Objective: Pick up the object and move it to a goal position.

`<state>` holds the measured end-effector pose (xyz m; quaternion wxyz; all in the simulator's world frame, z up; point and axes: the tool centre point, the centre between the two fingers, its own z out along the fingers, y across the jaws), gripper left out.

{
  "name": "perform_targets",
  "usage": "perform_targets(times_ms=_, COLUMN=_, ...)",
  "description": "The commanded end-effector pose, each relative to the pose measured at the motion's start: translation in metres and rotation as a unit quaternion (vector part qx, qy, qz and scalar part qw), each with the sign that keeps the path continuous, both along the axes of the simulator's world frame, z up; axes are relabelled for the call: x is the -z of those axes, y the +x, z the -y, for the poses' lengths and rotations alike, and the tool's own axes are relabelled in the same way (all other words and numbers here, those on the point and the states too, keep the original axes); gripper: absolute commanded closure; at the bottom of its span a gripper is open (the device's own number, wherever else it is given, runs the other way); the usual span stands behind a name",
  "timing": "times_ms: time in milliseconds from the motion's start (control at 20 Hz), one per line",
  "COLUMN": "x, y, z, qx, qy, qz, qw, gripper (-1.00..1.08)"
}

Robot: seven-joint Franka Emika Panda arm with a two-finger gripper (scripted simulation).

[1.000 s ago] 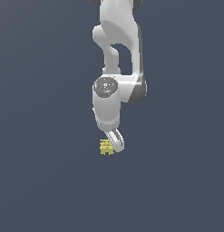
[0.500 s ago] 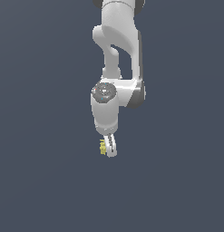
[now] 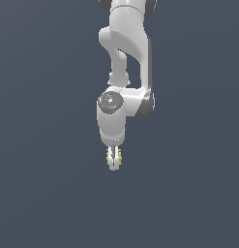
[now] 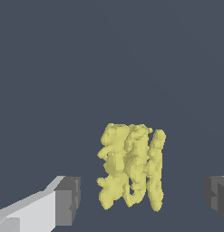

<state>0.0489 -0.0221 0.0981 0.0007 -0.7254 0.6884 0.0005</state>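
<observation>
The object (image 4: 131, 167) is a small pale-yellow ridged block. In the wrist view it sits between my two grey fingertips (image 4: 68, 199), with a clear gap on each side. My gripper (image 4: 141, 197) is open and touches nothing. In the exterior view the gripper (image 3: 113, 162) points straight down and is seen edge-on. The object (image 3: 119, 157) shows there only as yellow slivers on either side of the fingers. The rest of it is hidden behind them.
The white arm (image 3: 126, 58) comes down from the top of the exterior view. A plain dark grey-blue surface (image 3: 43, 193) surrounds it, with no other object in view.
The hand has turned about its vertical axis, so the fingers now show edge-on. It has also sunk a little, down around the object. The object has stayed in place.
</observation>
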Motion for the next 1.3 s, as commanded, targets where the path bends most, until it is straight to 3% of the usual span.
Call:
perform_targets(times_ms=0, x=0.001, y=0.001, z=0.001, qx=0.011, qy=-0.001, qz=0.0, qw=0.9999, gripper=-0.92)
perform_targets(times_ms=400, x=0.005, y=0.001, z=0.0, qx=0.014, qy=-0.001, qz=0.0, qw=0.9999, gripper=-0.92)
perform_targets(times_ms=1100, x=0.052, y=0.001, z=0.001, qx=0.017, qy=-0.001, qz=0.0, qw=0.9999, gripper=-0.92)
perform_targets(times_ms=1150, x=0.052, y=0.001, z=0.001, qx=0.017, qy=-0.001, qz=0.0, qw=0.9999, gripper=1.08)
perform_targets(times_ms=1250, x=0.052, y=0.001, z=0.001, qx=0.017, qy=-0.001, qz=0.0, qw=0.9999, gripper=1.08)
